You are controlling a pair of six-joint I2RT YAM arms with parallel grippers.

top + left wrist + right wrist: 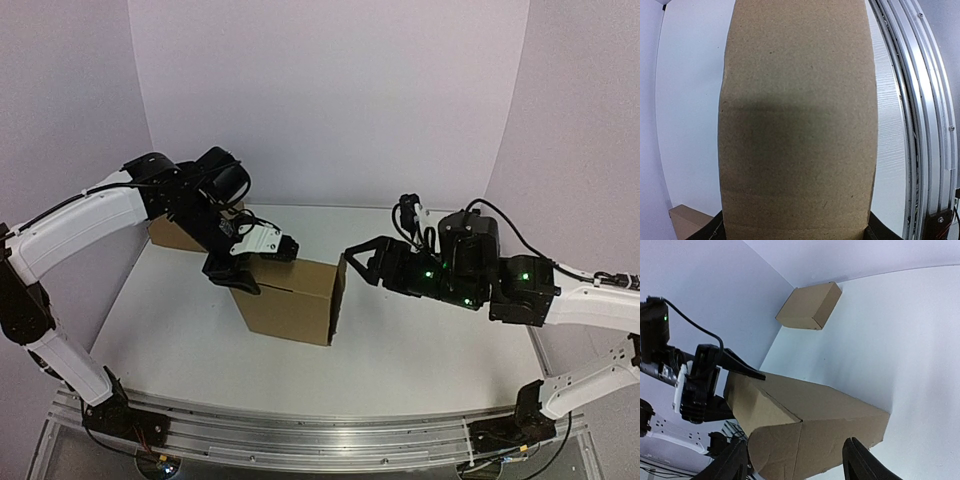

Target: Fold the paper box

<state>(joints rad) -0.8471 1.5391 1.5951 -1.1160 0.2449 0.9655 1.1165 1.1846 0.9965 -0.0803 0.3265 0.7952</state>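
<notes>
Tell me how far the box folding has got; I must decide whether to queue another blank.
Done: the paper box stands as a formed rectangular body. In hand: the left gripper clamps its left end; the right gripper, open, sits at the right end. Left: the end flap there looks ajar, so it seems to need pressing shut.

White arms (80, 222), black joints (520, 290), black cables (512, 230), green lights (428, 272).
</notes>
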